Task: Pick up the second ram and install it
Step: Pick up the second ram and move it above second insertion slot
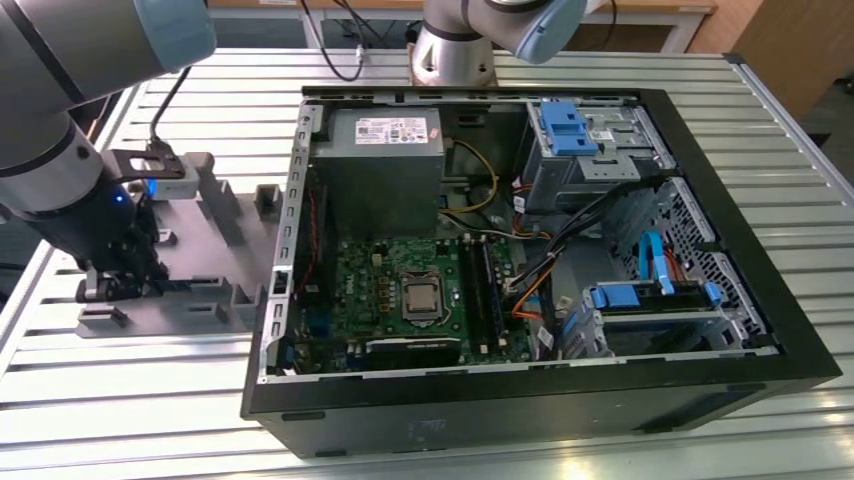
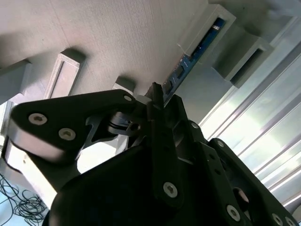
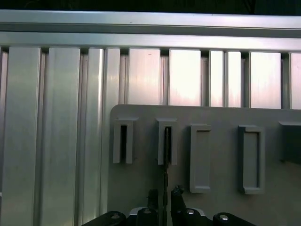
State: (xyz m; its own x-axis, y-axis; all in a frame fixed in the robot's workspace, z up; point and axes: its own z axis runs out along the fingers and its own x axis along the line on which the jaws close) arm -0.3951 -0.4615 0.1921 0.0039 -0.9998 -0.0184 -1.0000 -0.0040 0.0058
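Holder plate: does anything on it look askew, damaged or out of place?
Nothing stands out. The ram stands straight on edge in its slot of the holder, with the tool around its middle.

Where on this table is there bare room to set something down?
Bare table lies at the exterior view's lower left, below the holder, and in a strip to that view's right of the case. Crowded: the holder, with the gripper over it, and the case's inside.
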